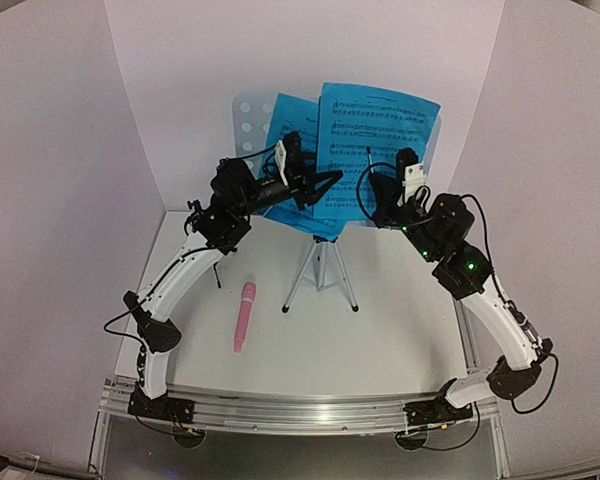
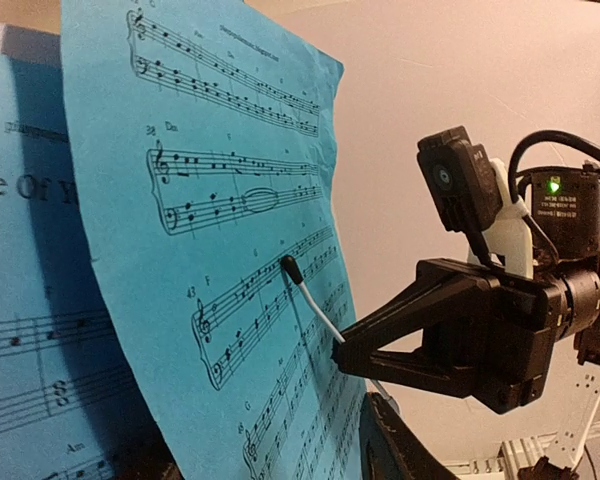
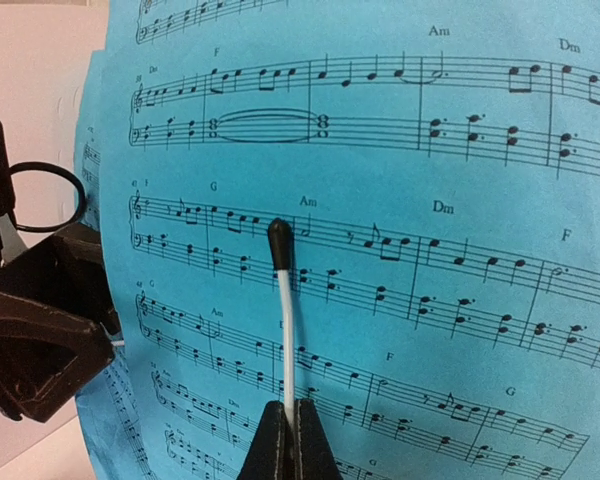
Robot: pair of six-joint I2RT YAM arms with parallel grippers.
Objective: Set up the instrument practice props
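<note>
Pale grey music stand (image 1: 248, 118) is upright on its silver tripod (image 1: 320, 268), mid-table toward the back wall. Two blue sheets lean on it: L sheet (image 1: 288, 125) partly tucked behind R sheet (image 1: 380, 130), which sits higher & wider.

R gripper (image 3: 288, 445) is up at the R sheet, jaws pinched tight on a thin white rod (image 3: 285, 310) w/ a black tip; the rod angles out from the printed staves, tip pointing up.

L gripper (image 1: 328, 185) is at the lower L edge of the R sheet, facing the R gripper. Jaws look parted in a V from above. Can't tell whether the fingers touch the paper.

Pink mic (image 1: 244, 316) lies flat on the white table (image 1: 400, 320), L of the tripod legs, well apart from both grippers.
</note>
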